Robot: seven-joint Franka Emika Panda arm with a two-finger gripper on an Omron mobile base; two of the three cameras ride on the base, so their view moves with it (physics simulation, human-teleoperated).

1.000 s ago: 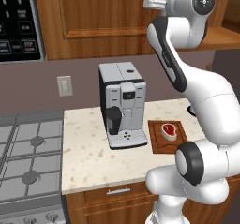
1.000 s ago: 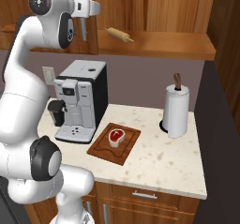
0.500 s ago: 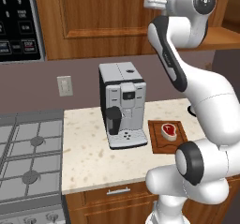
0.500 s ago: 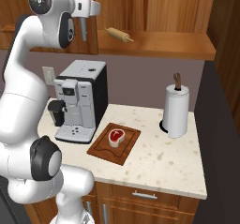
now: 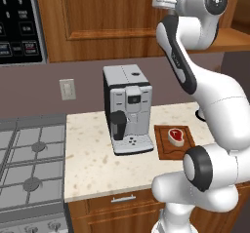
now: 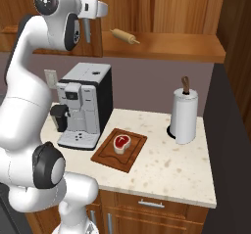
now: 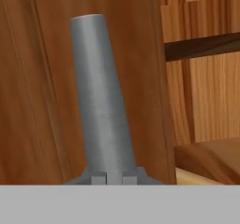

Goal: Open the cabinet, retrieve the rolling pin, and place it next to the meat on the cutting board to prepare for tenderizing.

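Observation:
The cabinet (image 5: 107, 17) is reddish-brown wood, and its right side stands open onto a wooden shelf (image 6: 166, 46). On that shelf lies the rolling pin (image 6: 124, 36), slim and tan, pointing diagonally. My gripper (image 7: 111, 178) is up at the door's edge, shut on the door's vertical silver bar handle (image 6: 85, 30), which rises straight from the fingertips in the hand view. Down on the counter, the meat (image 6: 120, 143) rests in the middle of the dark cutting board (image 6: 105, 154), to the right of the coffee machine.
A silver and black coffee machine (image 5: 128, 109) stands on the speckled counter (image 6: 166, 172). A paper towel roll (image 6: 184, 114) is at the back right. A gas stove (image 5: 29, 164) and a microwave (image 5: 17, 22) lie to the left. A dark wall closes off the right.
The arm has shifted slightly; the door, the rolling pin and the things on the counter stand where they were. The jaws have drawn together on the handle.

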